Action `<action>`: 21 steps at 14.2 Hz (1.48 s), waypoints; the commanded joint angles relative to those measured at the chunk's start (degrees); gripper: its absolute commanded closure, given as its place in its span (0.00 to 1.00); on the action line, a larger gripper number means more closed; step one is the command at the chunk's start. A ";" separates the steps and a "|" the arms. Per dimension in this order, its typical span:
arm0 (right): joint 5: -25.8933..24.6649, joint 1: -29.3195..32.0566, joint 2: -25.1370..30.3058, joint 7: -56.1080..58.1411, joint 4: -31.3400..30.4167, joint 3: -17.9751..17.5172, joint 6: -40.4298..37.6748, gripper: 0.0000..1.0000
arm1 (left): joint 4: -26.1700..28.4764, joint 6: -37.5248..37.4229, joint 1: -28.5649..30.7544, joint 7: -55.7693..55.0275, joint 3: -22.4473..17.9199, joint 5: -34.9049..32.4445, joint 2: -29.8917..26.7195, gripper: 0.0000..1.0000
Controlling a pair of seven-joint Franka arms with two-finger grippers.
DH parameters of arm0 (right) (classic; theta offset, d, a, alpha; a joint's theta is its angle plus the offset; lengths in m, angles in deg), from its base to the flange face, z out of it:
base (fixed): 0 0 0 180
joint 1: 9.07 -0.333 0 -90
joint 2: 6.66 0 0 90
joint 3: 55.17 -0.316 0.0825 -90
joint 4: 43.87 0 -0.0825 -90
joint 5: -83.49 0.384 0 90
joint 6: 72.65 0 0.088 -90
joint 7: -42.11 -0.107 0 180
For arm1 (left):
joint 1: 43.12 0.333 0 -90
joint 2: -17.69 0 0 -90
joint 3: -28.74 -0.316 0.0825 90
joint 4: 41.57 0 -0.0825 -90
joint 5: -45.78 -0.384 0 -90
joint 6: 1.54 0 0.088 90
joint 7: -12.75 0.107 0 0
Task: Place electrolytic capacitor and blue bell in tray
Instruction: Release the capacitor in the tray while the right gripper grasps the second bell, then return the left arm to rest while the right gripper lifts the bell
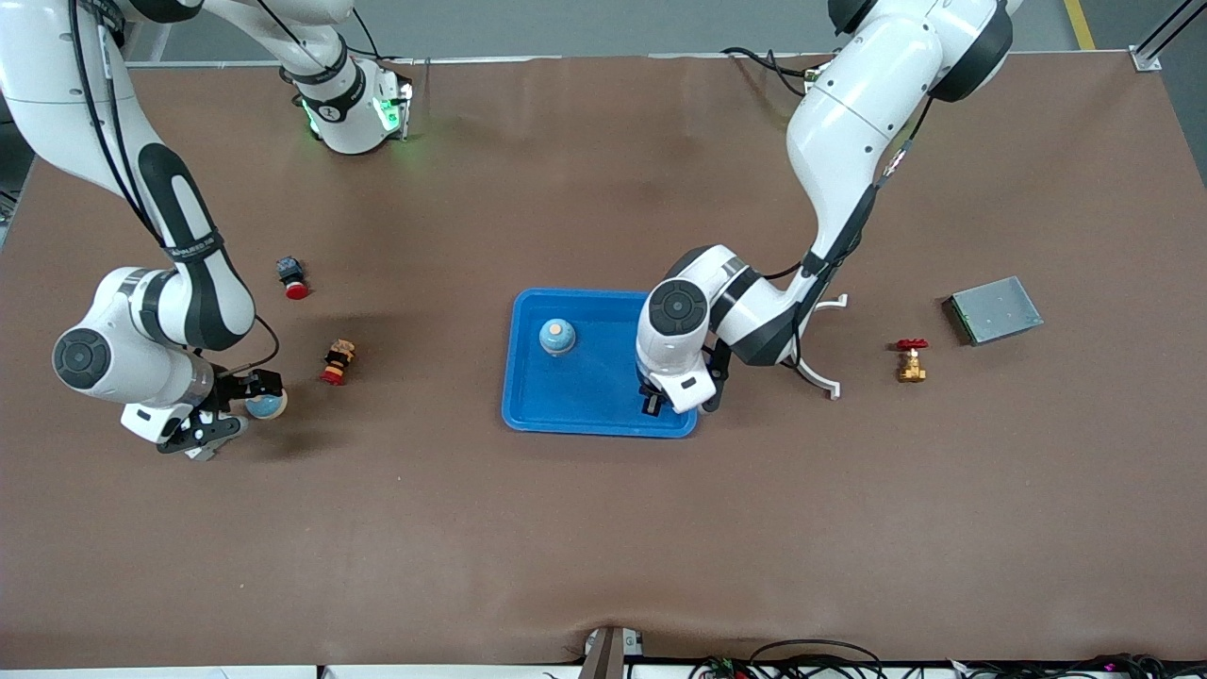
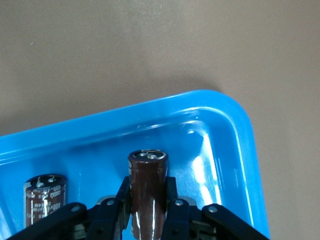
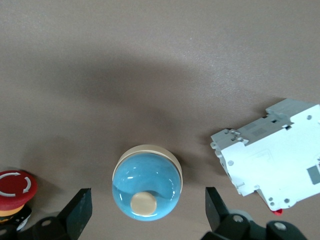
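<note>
The bright blue tray (image 1: 603,401) lies mid-table. A blue bell (image 1: 556,337) with a pale button sits in it. My left gripper (image 1: 655,404) is low over the tray's corner toward the left arm's end, shut on a brown electrolytic capacitor (image 2: 147,187) held on its side over the tray (image 2: 225,107). My left gripper (image 2: 147,202) clamps it on both sides. A second dark capacitor (image 2: 45,200) shows in the tray beside it. My right gripper (image 1: 243,407) is open, with a finger on each side of another blue bell (image 1: 267,406) on the table (image 3: 147,182). The right gripper (image 3: 148,212) is not touching it.
A white circuit breaker (image 3: 275,160) and a red push button (image 3: 15,187) flank the bell. The button also shows in the front view (image 1: 338,363), with another red button (image 1: 294,278) nearby. A brass valve (image 1: 911,360), a grey metal box (image 1: 993,310) and a white bracket (image 1: 820,377) lie toward the left arm's end.
</note>
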 commanded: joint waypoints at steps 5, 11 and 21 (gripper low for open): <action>-0.16 0.97 -1.70 -1.09 0.29 -1.01 2.10 0.00 | -1.66 -0.38 -0.61 -0.35 -1.80 0.15 -0.85 0.00; -0.16 1.06 -2.32 -1.09 0.20 -1.01 2.46 0.00 | -1.48 -7.93 3.69 6.74 -1.62 -0.20 -10.07 0.00; -0.07 1.06 -3.11 -1.09 0.29 -1.10 3.07 0.50 | -1.48 -31.22 13.00 56.57 -1.89 0.85 -24.66 0.00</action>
